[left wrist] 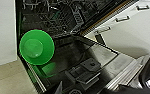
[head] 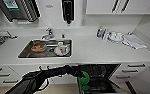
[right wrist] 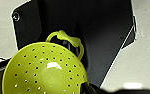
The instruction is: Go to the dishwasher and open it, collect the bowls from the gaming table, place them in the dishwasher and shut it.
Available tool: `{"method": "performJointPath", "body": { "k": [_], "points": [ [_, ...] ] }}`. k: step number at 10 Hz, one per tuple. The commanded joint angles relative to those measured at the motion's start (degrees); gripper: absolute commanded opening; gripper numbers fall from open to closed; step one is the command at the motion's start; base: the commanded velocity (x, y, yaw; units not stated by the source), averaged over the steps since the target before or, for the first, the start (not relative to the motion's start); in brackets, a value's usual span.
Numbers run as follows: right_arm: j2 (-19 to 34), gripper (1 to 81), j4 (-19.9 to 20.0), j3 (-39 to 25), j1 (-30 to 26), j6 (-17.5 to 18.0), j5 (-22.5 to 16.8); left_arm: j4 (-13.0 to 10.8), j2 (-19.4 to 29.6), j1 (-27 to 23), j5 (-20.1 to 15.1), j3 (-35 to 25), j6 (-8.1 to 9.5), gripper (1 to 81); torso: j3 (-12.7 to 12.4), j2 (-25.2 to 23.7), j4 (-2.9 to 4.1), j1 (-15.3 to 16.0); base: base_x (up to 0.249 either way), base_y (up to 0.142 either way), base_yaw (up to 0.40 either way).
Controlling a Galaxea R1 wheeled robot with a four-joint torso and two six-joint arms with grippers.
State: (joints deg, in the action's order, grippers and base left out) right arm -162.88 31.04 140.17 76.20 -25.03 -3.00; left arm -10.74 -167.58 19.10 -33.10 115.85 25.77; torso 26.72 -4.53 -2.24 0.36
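Observation:
The dishwasher (head: 99, 70) stands open under the white counter, its door (left wrist: 91, 62) folded down and a dark wire rack (left wrist: 61, 15) showing inside. My left arm reaches in from the left. Its gripper (head: 79, 74) is open beside a bright green bowl (head: 84, 78) at the left side of the opening. That green bowl (left wrist: 36, 47) hangs bottom-up over the door's left edge, with a green reflection on the door beneath it. A yellow-green perforated bowl (right wrist: 44, 71) with a loop handle sits close against my right gripper (right wrist: 88, 88), above pale floor.
Above the dishwasher, a steel sink (head: 26, 52) holds a plate, a cup and a bowl, with a tap (head: 49, 33) behind it. White drawers (head: 134, 68) flank the opening on the right and more drawers (head: 1, 74) stand on the left. Plates and a cloth (head: 133, 41) lie on the counter's right.

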Motion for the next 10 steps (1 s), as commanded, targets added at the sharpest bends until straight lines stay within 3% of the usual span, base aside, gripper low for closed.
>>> {"method": "performJointPath", "body": {
  "k": [1, 4, 5, 6, 8, 10],
  "points": [
    [1.04, 1.0, 0.16, -0.26, -1.44, -0.20, -4.91, 3.27, 5.68, -5.08, -1.00, -7.56, -0.02, 81.1, 0.00, 0.00, 0.02, 0.00, 0.000, 0.000, 0.000],
    [1.91, 1.0, 0.43, -0.52, -1.88, -0.11, -5.00, 3.10, 19.01, -0.43, 0.31, -22.39, 0.07, 81.1, 0.00, 0.00, 0.02, 0.00, 0.000, 0.000, 0.000],
    [2.44, 1.0, 0.43, -0.96, -2.15, -0.02, -4.92, 2.65, 22.09, 2.46, 0.93, -24.60, 0.07, 81.1, 0.00, 0.00, 0.00, 0.00, 0.000, 0.000, 0.000],
    [3.14, 1.0, 0.43, -1.48, -2.33, 0.06, -4.92, 2.39, 24.64, 5.89, 2.32, -25.58, -0.11, 81.1, 0.00, 0.00, 0.00, 0.00, 0.000, 0.000, 0.000],
    [4.91, 1.0, 0.43, -2.80, -3.02, 0.24, -4.82, 1.34, 28.18, 13.80, 6.73, -25.84, -2.13, 81.1, 0.00, 0.00, 0.00, 0.00, 0.000, 0.000, 0.000],
    [6.93, 1.0, 1.57, -5.00, -3.82, 0.42, -4.91, -0.95, 29.85, 19.60, 8.22, -25.49, -2.57, 81.1, 0.00, 0.00, 0.00, 0.00, 0.000, 0.000, 0.000]
  ]
}}
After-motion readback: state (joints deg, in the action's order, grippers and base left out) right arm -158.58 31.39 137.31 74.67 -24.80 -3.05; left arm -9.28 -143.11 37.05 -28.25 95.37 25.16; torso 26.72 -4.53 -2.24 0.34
